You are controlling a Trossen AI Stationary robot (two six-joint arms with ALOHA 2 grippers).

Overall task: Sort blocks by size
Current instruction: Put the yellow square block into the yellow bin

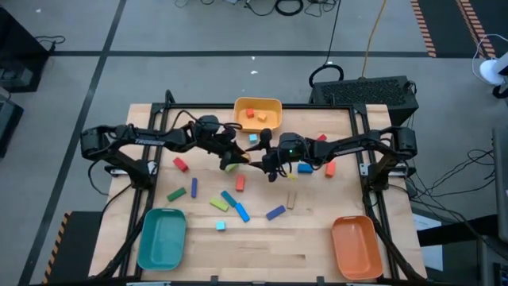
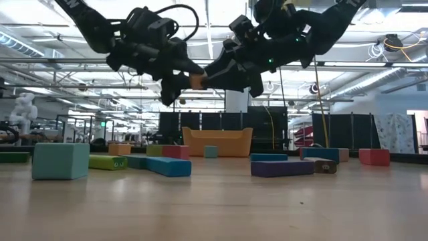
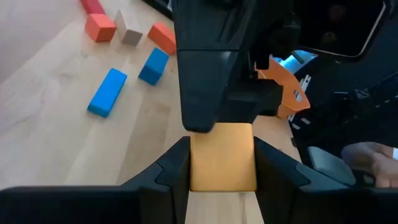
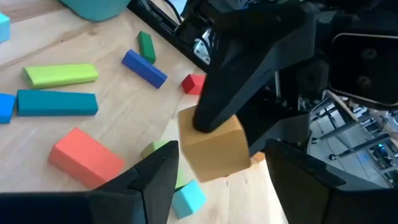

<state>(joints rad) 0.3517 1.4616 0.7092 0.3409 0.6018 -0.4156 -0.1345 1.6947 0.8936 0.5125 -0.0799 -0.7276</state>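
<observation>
Mostly the sorting lies ahead. From the high view, the yellow tray at the far edge of the bench holds a few small red and orange pieces, while the teal tray at the near left and the orange tray at the near right look bare. Over a dozen blocks lie loose across the middle of the bench: a red brick, a green bar, a blue bar, a small light-blue cube and others. Both arms meet above the bench's centre.

At bench height, the left claw and the right claw hang well off the surface, tip to tip, with an orange-tan cube between them; blocks lie in a row below.

Through the left wrist camera, the left claw is clamped on that tan cube, one finger pressed to each side, with a finger of the right claw standing just over the cube's far face.

Through the right wrist camera, the right claw stands apart, its fingers clear of the tan cube, which a dark finger of the left claw pins from the far side. This looks like a handover, with the cube now carried by the left claw and not yet in any tray.
</observation>
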